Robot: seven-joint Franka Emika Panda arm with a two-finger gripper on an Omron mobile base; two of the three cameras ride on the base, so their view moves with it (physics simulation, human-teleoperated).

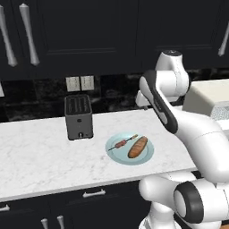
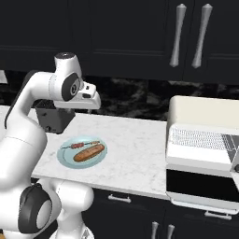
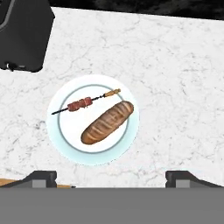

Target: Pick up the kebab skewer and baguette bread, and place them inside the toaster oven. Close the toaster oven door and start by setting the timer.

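A boxy cream-white toaster oven [image 2: 201,135] with a rounded top stands at the right end of a white marbled stone counter [image 1: 40,156]; in the right base view it sits at about three o'clock. Its glass-paned toaster oven door [image 2: 200,186] hangs folded down at the front, leaving the inside open, and a pale wire rack [image 2: 196,139] shows within; nothing lies on the rack. On the counter, at about nine o'clock from the oven and well apart from it, rests a round pale blue plate [image 3: 57,131] holding two foods. The larger is the baguette bread [image 3: 107,122], a short plump loaf piece with an orange-brown crust, lying at a slant. Just beside it, toward eleven o'clock in the hand view, lies the kebab skewer [image 3: 83,103], a thin dark stick threaded with small reddish chunks. The two run nearly parallel and do not seem to touch. A small dark slot toaster [image 1: 78,117] stands on the counter at about ten o'clock from the plate. Dark cabinets [image 1: 89,31] with long silver handles hang above, against a black speckled backsplash. The white arm's two-finger gripper [image 3: 111,177] hangs above the plate with its dark tips spread wide, grasping nothing.
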